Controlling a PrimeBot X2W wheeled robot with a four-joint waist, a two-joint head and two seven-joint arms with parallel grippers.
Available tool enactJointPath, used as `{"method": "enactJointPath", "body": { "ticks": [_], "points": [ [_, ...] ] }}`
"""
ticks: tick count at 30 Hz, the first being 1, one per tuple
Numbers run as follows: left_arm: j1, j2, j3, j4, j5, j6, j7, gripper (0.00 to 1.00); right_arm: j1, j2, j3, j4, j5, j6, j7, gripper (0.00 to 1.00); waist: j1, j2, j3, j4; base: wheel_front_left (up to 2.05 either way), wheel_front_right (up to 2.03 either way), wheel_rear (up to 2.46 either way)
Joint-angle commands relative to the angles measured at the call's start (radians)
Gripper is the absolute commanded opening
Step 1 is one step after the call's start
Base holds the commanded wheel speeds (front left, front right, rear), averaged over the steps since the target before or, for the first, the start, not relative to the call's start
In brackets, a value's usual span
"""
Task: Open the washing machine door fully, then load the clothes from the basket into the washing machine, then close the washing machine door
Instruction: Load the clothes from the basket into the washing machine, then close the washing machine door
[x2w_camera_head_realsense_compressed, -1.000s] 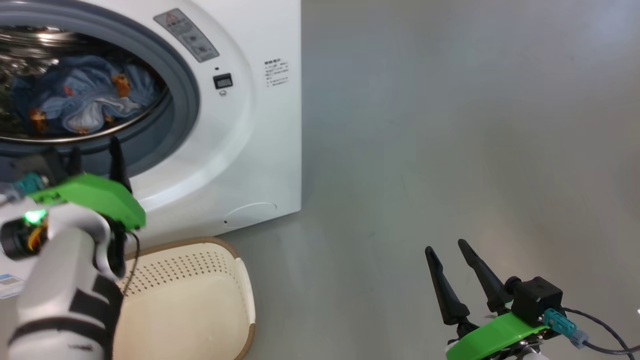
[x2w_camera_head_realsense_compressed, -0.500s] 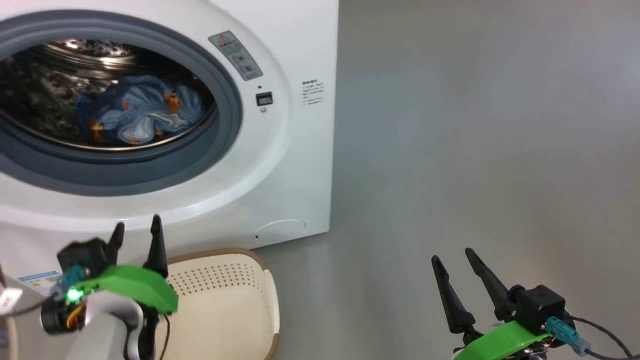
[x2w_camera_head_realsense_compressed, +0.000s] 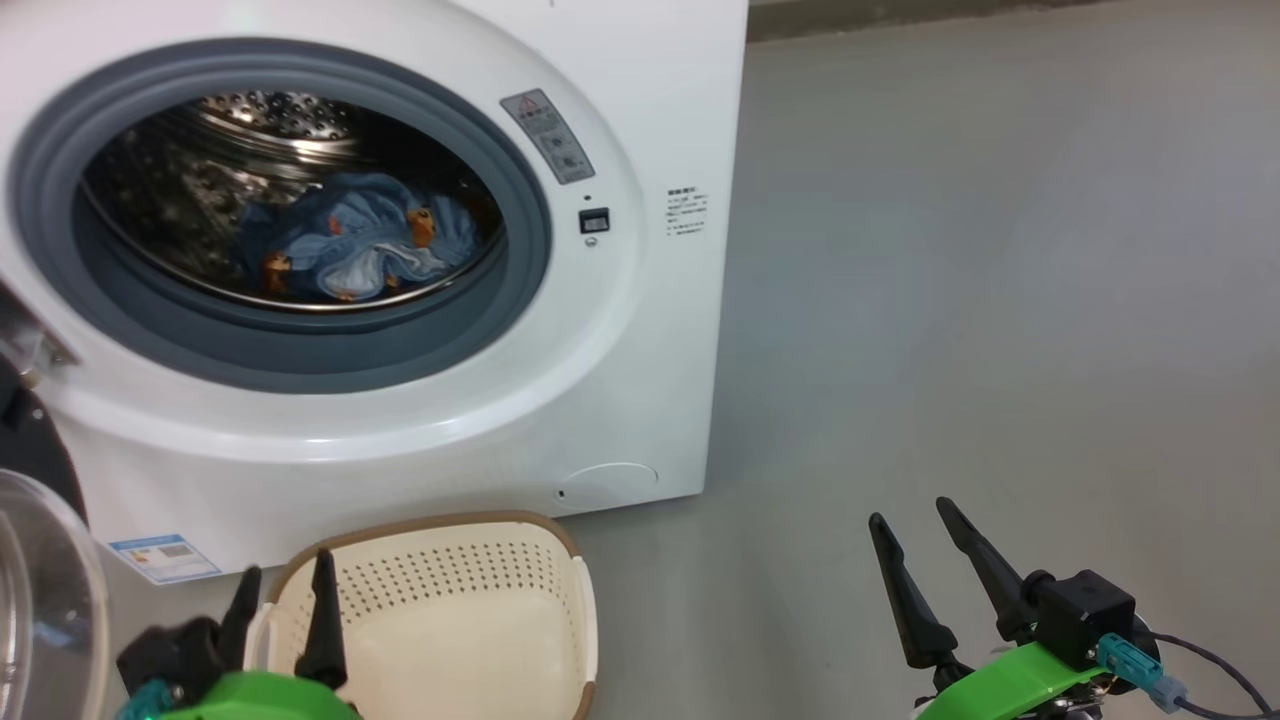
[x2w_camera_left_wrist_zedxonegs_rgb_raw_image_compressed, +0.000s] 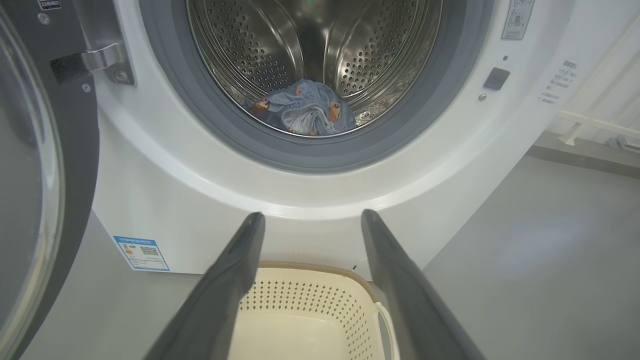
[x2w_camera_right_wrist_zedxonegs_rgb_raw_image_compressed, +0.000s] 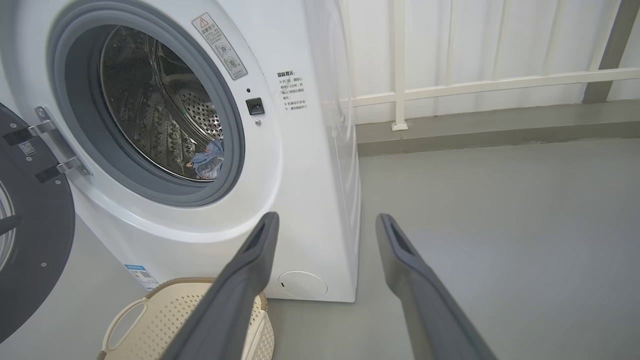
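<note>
Clothes (x2w_camera_head_realsense_compressed: 350, 250) lie in the washing machine (x2w_camera_head_realsense_compressed: 650, 330), whose door stands open; both pincers are spread and hold nothing.

The light blue bundle, dotted with orange-brown figures and showing a fold of white, sits low in the steel drum (x2w_camera_head_realsense_compressed: 270, 120) behind the grey gasket (x2w_camera_head_realsense_compressed: 530, 230), its long axis running across the round opening, which faces the robot. The washing machine door (x2w_camera_right_wrist_zedxonegs_rgb_raw_image_compressed: 35, 240) hangs swung out on the machine's left, on its metal hinge. The cream basket (x2w_camera_head_realsense_compressed: 430, 530), bare inside, stands on the floor (x2w_camera_head_realsense_compressed: 950, 300) just before the machine. The left gripper (x2w_camera_head_realsense_compressed: 288, 563) hovers at the basket's near left edge, well below the clothes, fingers pointing at the machine. The right gripper (x2w_camera_head_realsense_compressed: 910, 512) hangs over bare floor, well apart to the right.
</note>
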Motion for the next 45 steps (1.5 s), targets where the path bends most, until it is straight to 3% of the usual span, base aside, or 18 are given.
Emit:
{"method": "enactJointPath", "body": {
  "ticks": [1, 16, 45],
  "points": [
    [0.01, 0.014, 0.039, -0.042, 0.006, 0.004, -0.007, 1.0, 0.0, -0.013, 0.031, -0.019, 0.001, 0.002, -0.005, 1.0, 0.0, 0.0, -0.019, 0.019, 0.0, 0.0, 0.0],
    [0.147, 0.002, 0.085, -0.159, 0.08, 0.023, -0.007, 1.0, -0.001, -0.032, 0.044, -0.016, 0.009, 0.002, -0.005, 1.0, 0.0, 0.0, -0.042, 0.022, 0.0, 0.0, 0.0],
    [0.204, -0.043, 0.199, -0.204, 0.16, -0.037, -0.008, 1.0, -0.003, -0.024, 0.017, -0.005, -0.007, 0.002, -0.005, 1.0, 0.0, 0.0, -0.024, 0.014, 0.0, 0.0, 0.0]
  ]
}}
